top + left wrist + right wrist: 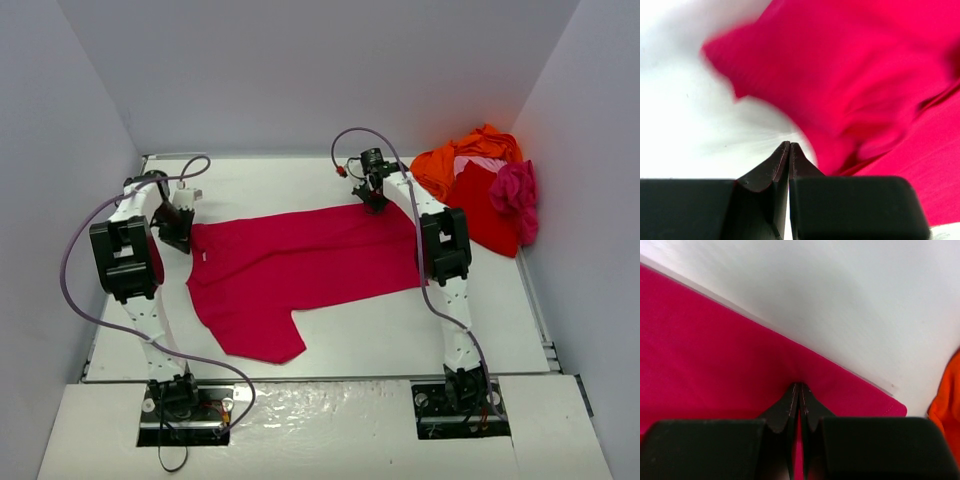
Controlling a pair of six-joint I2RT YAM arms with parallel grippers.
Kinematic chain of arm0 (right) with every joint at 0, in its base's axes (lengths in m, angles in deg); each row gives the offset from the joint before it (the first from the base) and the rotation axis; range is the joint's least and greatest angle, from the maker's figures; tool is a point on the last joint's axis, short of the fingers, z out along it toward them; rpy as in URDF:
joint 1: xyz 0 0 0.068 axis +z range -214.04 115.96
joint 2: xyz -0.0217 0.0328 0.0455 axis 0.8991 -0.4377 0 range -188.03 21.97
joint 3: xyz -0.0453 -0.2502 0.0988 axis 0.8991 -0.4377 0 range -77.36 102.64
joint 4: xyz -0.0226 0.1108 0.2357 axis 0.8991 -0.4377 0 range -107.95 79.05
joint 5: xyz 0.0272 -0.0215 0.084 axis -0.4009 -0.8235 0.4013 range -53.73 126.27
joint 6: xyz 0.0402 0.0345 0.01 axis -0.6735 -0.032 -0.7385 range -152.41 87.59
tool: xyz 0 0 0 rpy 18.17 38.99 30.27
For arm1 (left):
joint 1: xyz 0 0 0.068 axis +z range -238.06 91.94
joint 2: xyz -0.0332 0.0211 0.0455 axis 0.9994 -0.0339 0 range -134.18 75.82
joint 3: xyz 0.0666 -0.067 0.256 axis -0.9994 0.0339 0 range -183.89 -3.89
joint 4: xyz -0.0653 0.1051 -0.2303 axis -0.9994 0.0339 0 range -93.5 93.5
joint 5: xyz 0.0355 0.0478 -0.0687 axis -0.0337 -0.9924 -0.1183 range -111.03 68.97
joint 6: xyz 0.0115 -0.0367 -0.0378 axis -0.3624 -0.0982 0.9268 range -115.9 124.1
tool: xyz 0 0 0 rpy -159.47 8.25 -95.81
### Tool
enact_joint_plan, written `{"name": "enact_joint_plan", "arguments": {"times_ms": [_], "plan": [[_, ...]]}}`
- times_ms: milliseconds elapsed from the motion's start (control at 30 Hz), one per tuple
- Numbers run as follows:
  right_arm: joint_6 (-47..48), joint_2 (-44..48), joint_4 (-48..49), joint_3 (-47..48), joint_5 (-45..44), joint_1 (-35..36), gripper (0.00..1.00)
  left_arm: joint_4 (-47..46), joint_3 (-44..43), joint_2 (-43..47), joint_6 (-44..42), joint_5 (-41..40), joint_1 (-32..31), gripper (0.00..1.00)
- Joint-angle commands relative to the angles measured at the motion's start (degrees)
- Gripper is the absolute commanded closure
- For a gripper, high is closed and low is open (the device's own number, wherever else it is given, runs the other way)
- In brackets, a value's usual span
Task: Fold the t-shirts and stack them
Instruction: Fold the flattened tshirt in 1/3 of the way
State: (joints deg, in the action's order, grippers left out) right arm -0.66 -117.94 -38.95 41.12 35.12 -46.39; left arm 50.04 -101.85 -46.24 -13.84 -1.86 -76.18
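A crimson t-shirt (300, 265) lies spread flat across the middle of the table. One sleeve points toward the near edge. My left gripper (186, 228) is at the shirt's left end. In the left wrist view its jaws (789, 146) are shut with nothing between them, over bare table just beside the blurred crimson cloth (855, 75). My right gripper (372, 197) is at the shirt's far edge. In the right wrist view it (800, 386) is shut, with the crimson cloth (715, 355) puckered at its tips and showing between the fingers.
A pile of t-shirts sits at the back right corner: orange (450, 160), pale pink (478, 162), red (490, 210) and magenta (515, 195). The orange one shows at the right edge of the right wrist view (947, 405). White walls enclose the table on three sides.
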Motion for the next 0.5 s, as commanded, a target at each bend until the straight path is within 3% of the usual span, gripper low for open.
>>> {"name": "enact_joint_plan", "arguments": {"times_ms": [0,233,467], "plan": [[-0.54,-1.08,-4.22,-0.57,-7.03,-2.83,1.0,2.79,0.46,1.54,-0.95,-1.26,1.8,1.0],[-0.87,-2.81,-4.11,0.29,-3.95,-3.12,1.0,0.36,-0.23,1.43,-0.36,-1.68,1.45,1.0],[-2.3,-5.8,-3.99,3.33,-5.18,-1.39,1.0,-0.98,1.17,9.19,-0.68,0.69,-0.89,1.0]]}}
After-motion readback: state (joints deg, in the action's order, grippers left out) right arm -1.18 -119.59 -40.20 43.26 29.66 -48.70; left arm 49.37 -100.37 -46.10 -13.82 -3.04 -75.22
